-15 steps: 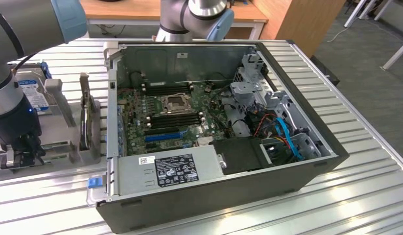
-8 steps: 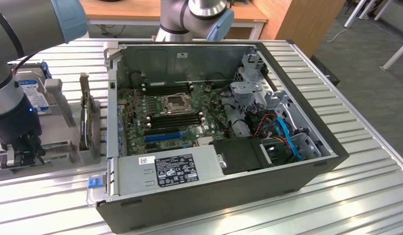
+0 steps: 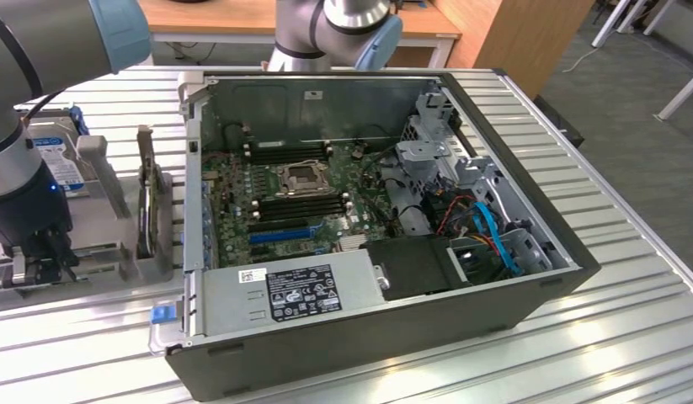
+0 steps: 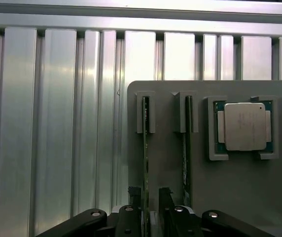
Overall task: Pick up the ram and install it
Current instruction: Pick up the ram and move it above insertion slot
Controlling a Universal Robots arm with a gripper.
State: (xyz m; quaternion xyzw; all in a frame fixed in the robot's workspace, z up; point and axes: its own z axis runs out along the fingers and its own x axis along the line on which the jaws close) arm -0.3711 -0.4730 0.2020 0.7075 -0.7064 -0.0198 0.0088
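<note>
End effector released, jaws straddling the ram, which stands on edge in its holder slot. We'd centre first: the stick sits closer to one finger, so closing could tilt it. Second stick is just beside; keep clear. Arm hangs near-vertical at the exterior view's left, wrist down over the holder, well apart from the open case.

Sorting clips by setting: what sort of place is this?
Probably a robotics lab or workshop: an opened desktop computer on a slatted metal bench, a parts holder with a processor chip, a wooden desk behind.
</note>
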